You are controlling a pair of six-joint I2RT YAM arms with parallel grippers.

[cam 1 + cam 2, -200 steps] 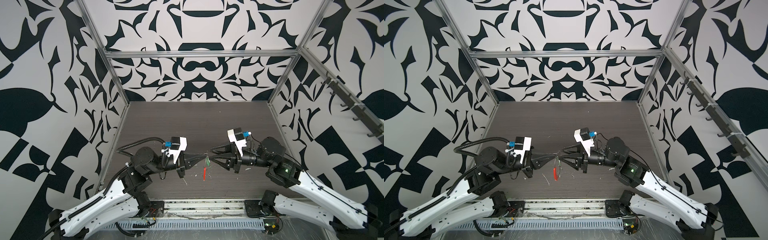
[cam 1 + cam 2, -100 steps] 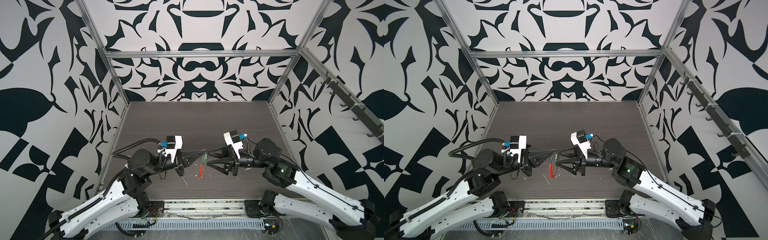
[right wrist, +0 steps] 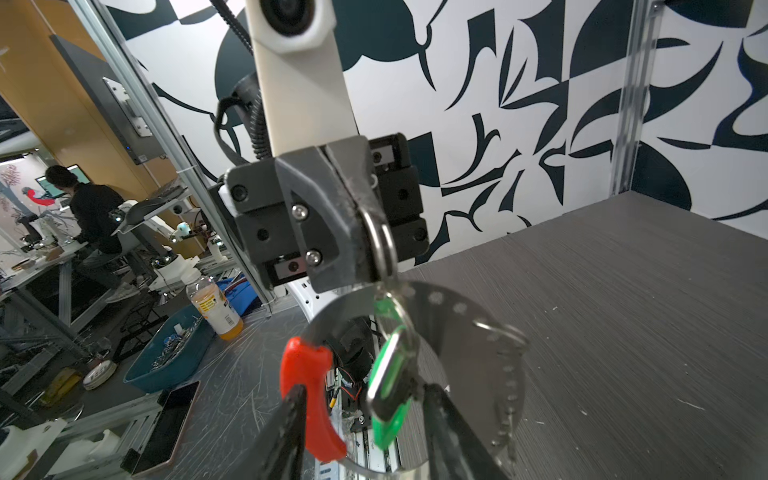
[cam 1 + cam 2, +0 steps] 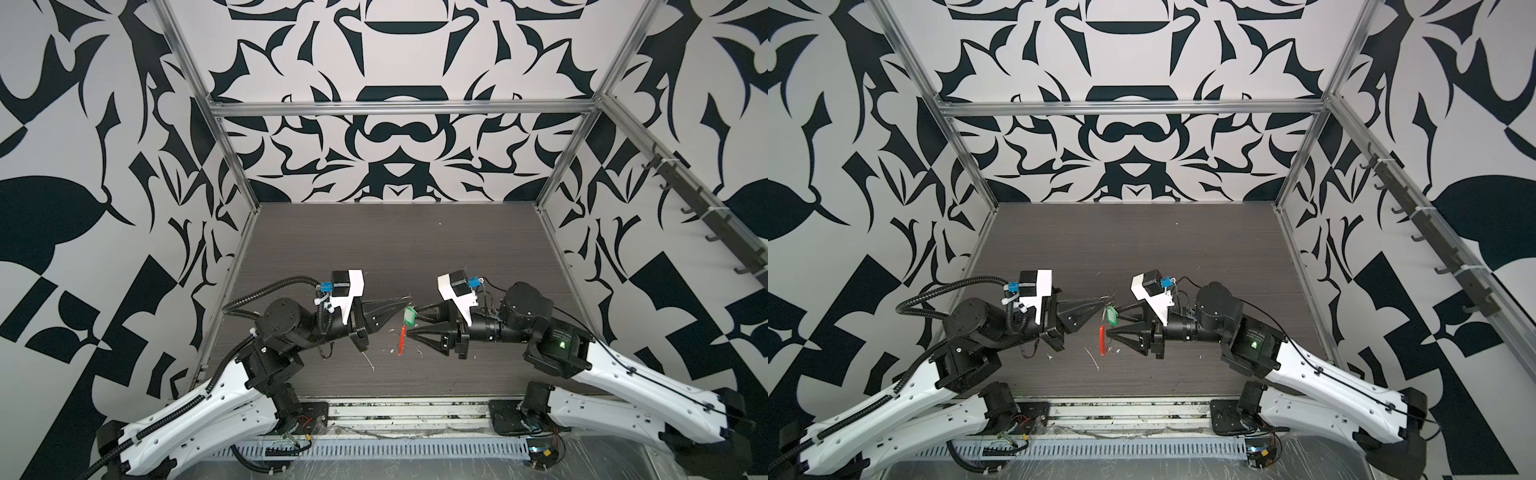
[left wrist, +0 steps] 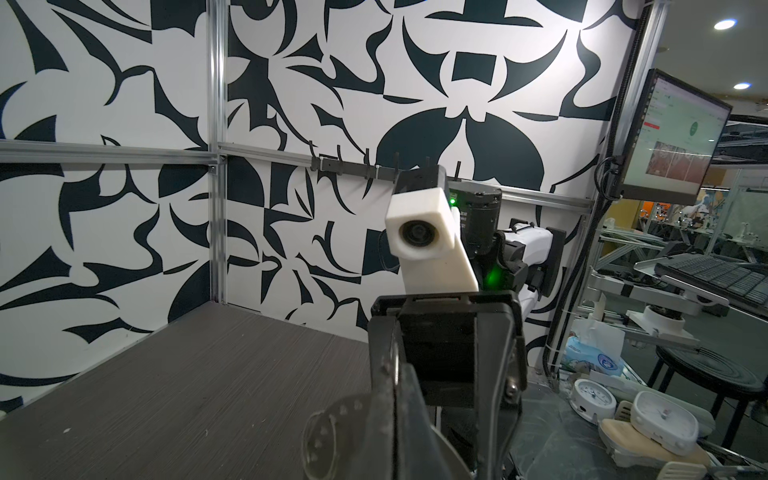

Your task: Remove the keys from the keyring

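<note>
The keyring hangs in mid-air over the front of the table, a grey metal loop [image 3: 469, 332] with a red sleeve [image 4: 401, 340] [image 4: 1101, 340] [image 3: 307, 390]. My left gripper [image 4: 409, 298] [image 4: 1108, 298] [image 5: 394, 353] [image 3: 357, 216] is shut on a small steel ring [image 3: 380, 241] at the top of it. A green tag [image 4: 410, 316] [image 4: 1111, 316] [image 3: 390, 382] hangs below that ring. My right gripper [image 4: 413, 321] [image 4: 1113, 321] [image 3: 365, 411] stands open, with the sleeve and the tag between its fingers.
White scraps [image 4: 370, 363] [image 4: 1092, 358] lie on the dark table under the grippers. Patterned walls with aluminium posts close in three sides. A hook rail [image 4: 706, 216] runs along the right wall. A metal rail [image 4: 407, 411] borders the table's front edge.
My right gripper's jaws spread wider half a second ago and have narrowed again around the tag and sleeve. The keyring swayed slightly left and back. My left gripper has stayed shut.
</note>
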